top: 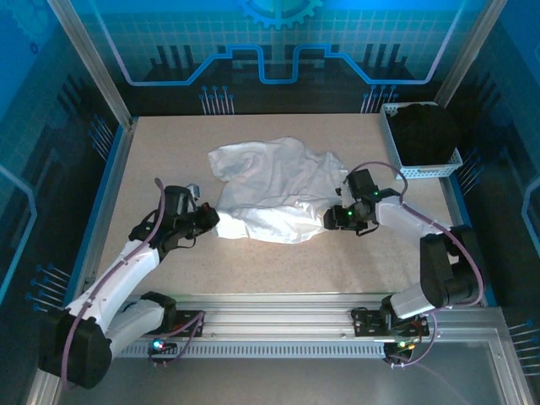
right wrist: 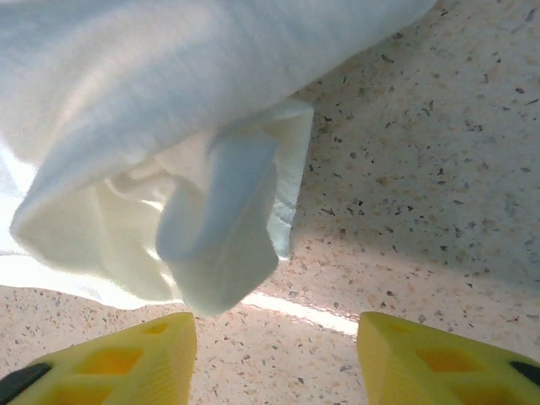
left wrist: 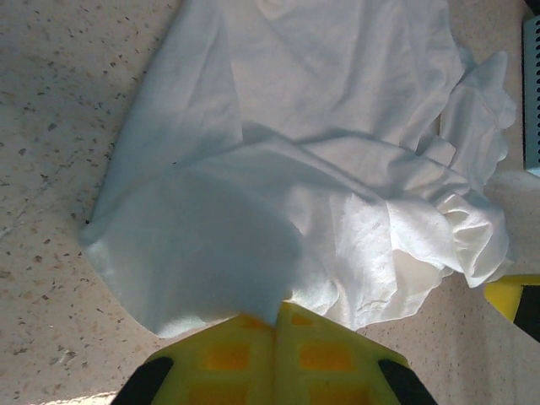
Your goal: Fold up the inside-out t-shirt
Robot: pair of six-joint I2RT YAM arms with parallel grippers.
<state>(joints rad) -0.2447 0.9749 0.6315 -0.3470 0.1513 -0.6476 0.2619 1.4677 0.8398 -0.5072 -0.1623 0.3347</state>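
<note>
The t-shirt [right wrist: 169,126] runs off the right wrist view's top and left edges.

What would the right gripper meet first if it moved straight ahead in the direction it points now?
Most likely the bunched edge of the white t-shirt, lying just ahead of the open right gripper, though depth is unclear.

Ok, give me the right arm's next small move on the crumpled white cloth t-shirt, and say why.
Probably ease the right gripper forward, then close. Its yellow fingers stand open, and a bunched fold of the white cloth t-shirt sits just ahead of the gap, over the speckled table. The left gripper looks shut on the opposite edge.
</note>
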